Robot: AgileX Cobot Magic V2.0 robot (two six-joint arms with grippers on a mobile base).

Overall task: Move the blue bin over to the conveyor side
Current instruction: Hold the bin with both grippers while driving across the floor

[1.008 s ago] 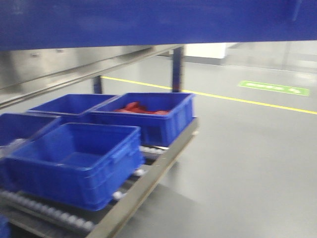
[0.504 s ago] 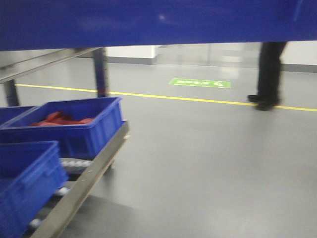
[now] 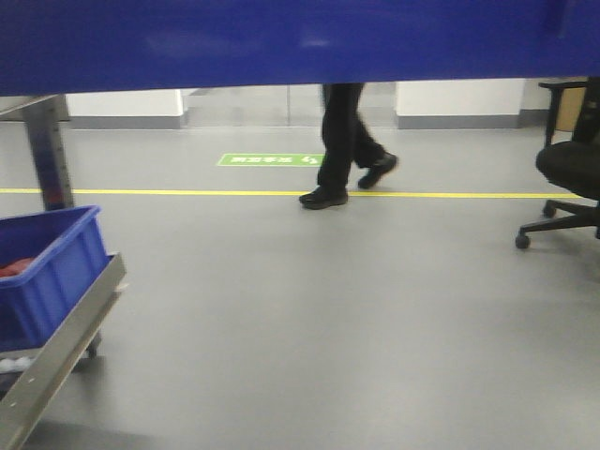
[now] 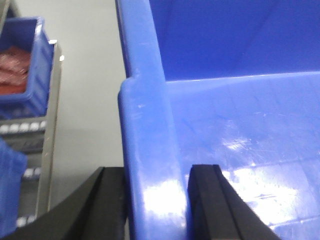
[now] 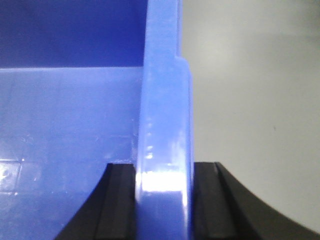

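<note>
Clamping blue bin (image 4: 147, 150), red-packet crate (image 4: 20, 95) nearby

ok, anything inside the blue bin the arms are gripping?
Nothing visible: both wrist views show only bare glossy floor and walls inside the blue bin. Whatever lies outside those views is unseen.

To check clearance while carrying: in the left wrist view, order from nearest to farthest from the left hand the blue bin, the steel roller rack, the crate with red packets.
1. Blue bin: its wall is gripped by the left hand.
2. Steel roller rack: to the left, across bare floor.
3. Crate with red packets: upper left, on that rack.
</note>
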